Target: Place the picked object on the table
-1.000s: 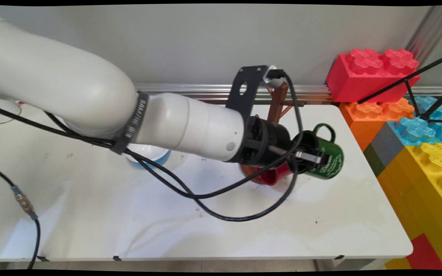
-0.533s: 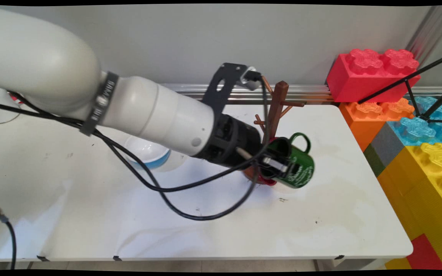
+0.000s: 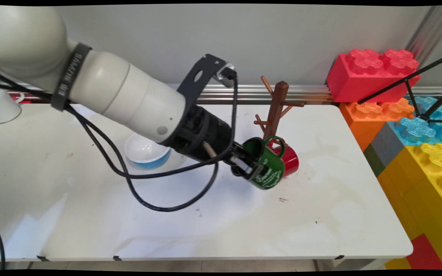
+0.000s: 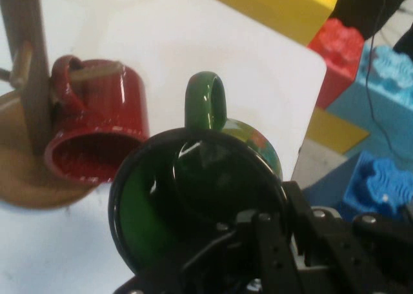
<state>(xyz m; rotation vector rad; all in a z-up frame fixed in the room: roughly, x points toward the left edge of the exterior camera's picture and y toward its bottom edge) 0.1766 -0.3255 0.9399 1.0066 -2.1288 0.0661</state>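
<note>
My gripper [image 3: 248, 167] is shut on the rim of a green mug [image 3: 269, 168] with white lettering and holds it tilted above the table, handle toward the wall. In the hand view the green mug [image 4: 200, 204] opens toward the camera with its handle up. One finger of the gripper [image 4: 271, 242] is inside the rim, the other outside. Just behind hangs a red mug [image 3: 289, 159] by its handle on a low peg of the brown mug tree [image 3: 277, 109]. In the hand view the red mug [image 4: 97, 126] sits left of the green one, against the tree's post [image 4: 26, 62].
A white bowl with a blue outside [image 3: 146, 153] stands on the table [image 3: 320, 214] left of the gripper, under the arm. A white cup [image 3: 0, 109] stands at the far left. Large toy bricks [image 3: 416, 145] are stacked along the table's right edge.
The arm has swung left and slightly down, carrying the green mug from the tree's right to its front. The red mug on the tree now shows behind it.
</note>
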